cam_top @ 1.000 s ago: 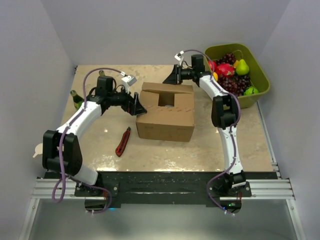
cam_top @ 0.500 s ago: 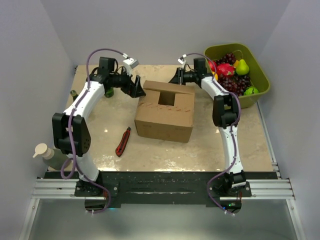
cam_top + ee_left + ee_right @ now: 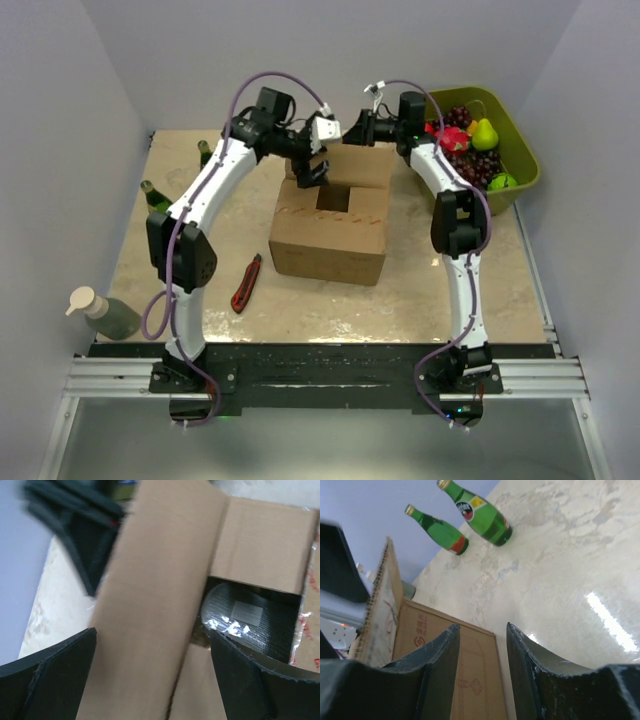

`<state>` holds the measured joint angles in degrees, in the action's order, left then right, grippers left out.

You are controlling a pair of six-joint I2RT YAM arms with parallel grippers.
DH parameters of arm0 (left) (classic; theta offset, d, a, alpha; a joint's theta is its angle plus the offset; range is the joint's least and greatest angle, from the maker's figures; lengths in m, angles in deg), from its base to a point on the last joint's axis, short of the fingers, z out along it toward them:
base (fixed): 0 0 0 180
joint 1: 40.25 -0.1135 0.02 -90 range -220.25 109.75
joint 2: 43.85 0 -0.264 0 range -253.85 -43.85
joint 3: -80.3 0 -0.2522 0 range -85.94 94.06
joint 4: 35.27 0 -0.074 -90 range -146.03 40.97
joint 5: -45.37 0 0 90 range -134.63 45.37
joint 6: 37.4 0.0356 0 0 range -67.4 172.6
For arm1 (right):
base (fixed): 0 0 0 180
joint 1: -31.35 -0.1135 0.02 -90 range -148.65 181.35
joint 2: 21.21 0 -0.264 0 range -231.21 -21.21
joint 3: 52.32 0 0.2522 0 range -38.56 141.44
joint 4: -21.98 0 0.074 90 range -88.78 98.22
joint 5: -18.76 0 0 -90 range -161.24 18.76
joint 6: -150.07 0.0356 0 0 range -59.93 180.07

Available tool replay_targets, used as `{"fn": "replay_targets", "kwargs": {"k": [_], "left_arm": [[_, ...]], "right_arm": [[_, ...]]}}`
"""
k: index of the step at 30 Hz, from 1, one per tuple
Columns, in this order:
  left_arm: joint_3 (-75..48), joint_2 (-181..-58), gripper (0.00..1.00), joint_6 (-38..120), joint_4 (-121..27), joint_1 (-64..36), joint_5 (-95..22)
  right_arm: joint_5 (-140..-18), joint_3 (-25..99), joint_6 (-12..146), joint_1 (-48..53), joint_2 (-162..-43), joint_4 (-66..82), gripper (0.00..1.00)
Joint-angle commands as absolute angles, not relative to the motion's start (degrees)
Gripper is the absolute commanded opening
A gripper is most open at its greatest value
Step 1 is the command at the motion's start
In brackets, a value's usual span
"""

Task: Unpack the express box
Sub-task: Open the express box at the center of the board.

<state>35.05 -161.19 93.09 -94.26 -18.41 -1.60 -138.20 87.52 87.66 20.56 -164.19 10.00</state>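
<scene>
The express box [image 3: 330, 240] is a brown carton in the middle of the table, its top partly open on a square hole. My left gripper [image 3: 312, 172] hangs over its far left corner, open wide. In the left wrist view its jaws [image 3: 152, 680] stand astride a raised flap [image 3: 155, 595] without clamping it. A dark round item [image 3: 250, 617] with a silvery label lies inside. My right gripper [image 3: 352, 130] is at the box's far edge. It is open [image 3: 482, 626], with only the printed cardboard [image 3: 475, 680] showing behind the gap.
An olive-green tub [image 3: 524, 176] of fruit stands at the back right. A red utility knife [image 3: 246, 283] lies left of the box. Two green bottles [image 3: 152, 200] [image 3: 204, 152] stand at the left, and a pump bottle [image 3: 100, 312] at the near left.
My left arm swung right from the box's left side to above its far left corner. My right gripper opened its fingers and lifted slightly at the far edge.
</scene>
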Motion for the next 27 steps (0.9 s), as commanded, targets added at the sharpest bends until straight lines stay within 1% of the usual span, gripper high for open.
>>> {"fn": "replay_targets", "kwargs": {"k": [1, 3, 5, 7, 8, 9, 10, 11, 12, 13, 14, 15, 16, 17, 18, 19, 20, 21, 22, 23, 24, 25, 27], "left_arm": [[34.56, -159.96, 0.98, 107.43, -102.11, -15.12, -4.02], [31.58, -158.91, 0.96, 109.55, -101.07, -13.98, -6.99], [27.38, -157.23, 0.96, 110.51, -96.77, -13.28, -9.63], [25.95, -157.66, 0.96, 112.26, -94.74, -12.57, -13.50], [25.68, -158.10, 0.96, 112.97, -94.12, -12.22, -14.91], [25.59, -158.54, 0.96, 112.02, -91.59, -12.04, -17.62], [25.77, -159.59, 0.96, 110.79, -90.52, -12.13, -18.86], [26.81, -160.30, 0.96, 110.00, -90.43, -12.04, -19.75], [27.43, -161.00, 0.96, 109.90, -90.86, -12.04, -20.54], [27.96, -162.14, 0.96, 108.42, -90.78, -12.04, -21.15], [28.84, -162.67, 0.96, 107.36, -90.52, -12.04, -21.77], [29.45, -163.29, 0.94, 106.57, -91.99, -12.04, -21.69], [30.07, -164.34, 0.91, 106.13, -92.97, -12.04, -21.34], [30.95, -164.70, 0.84, 104.90, -94.11, -11.95, -20.99], [31.39, -165.14, 0.80, 104.02, -96.38, -11.95, -20.03], [31.92, -165.84, 0.75, 103.32, -97.88, -11.95, -19.23], [31.92, -166.02, 0.68, 102.18, -99.03, -11.95, -18.70], [31.49, -166.11, 0.65, 101.82, -101.04, -11.95, -17.48], [31.05, -166.45, 0.63, 100.77, -102.10, -11.95, -16.77], [30.52, -166.72, 0.56, 99.80, -103.07, -12.30, -15.72], [30.43, -167.07, 0.52, 99.10, -105.17, -12.65, -12.23], [30.25, -167.86, 0.49, 96.39, -105.80, -13.01, -10.28], [28.24, -167.95, 0.47, 93.57, -105.64, -13.97, -5.37]], "right_arm": [[-134.98, 94.14, 83.81, 23.52, -157.80, 10.51, 0.48], [-132.60, 95.20, 80.05, 24.93, -155.61, 8.40, 0.49], [-129.09, 96.35, 77.22, 26.33, -153.85, 4.90, 0.50], [-126.89, 98.45, 71.52, 27.04, -151.13, 1.21, 0.50], [-125.49, 98.98, 68.45, 27.30, -149.98, -3.34, 0.50], [-124.69, 98.55, 61.02, 27.30, -148.23, -5.82, 0.50], [-124.16, 96.20, 57.82, 27.30, -143.87, -6.71, 0.50], [-123.20, 92.35, 55.96, 27.30, -140.08, -3.85, 0.51], [-122.67, 82.30, 53.41, 27.30, -136.56, -1.12, 0.51], [-122.23, 77.07, 52.52, 27.30, -129.13, 1.69, 0.51], [-122.57, 72.58, 51.29, 27.13, -126.01, 4.94, 0.51], [-123.36, 65.22, 49.02, 26.87, -123.28, 5.49, 0.50], [-124.58, 62.19, 47.25, 26.34, -120.47, 5.06, 0.50], [-125.81, 59.99, 44.89, 24.68, -116.87, 0.10, 0.50], [-128.09, 58.05, 37.99, 23.71, -115.53, -4.30, 0.50], [-129.15, 58.03, 34.01, 22.57, -114.91, -9.74, 0.52], [-130.21, 58.29, 30.40, 20.56, -114.99, -20.59, 0.55], [-132.13, 59.34, 23.49, 19.67, -115.25, -25.83, 0.57], [-132.85, 59.44, 21.68, 19.05, -115.60, -29.62, 0.59], [-133.90, 59.52, 20.53, 18.26, -116.65, -34.97, 0.61], [-134.69, 60.39, 17.73, 18.25, -117.36, -37.81, 0.63], [-135.66, 61.10, 15.79, 18.16, -118.32, -40.79, 0.63], [-135.41, 63.64, 9.49, 18.07, -121.47, -50.89, 0.66]]}}
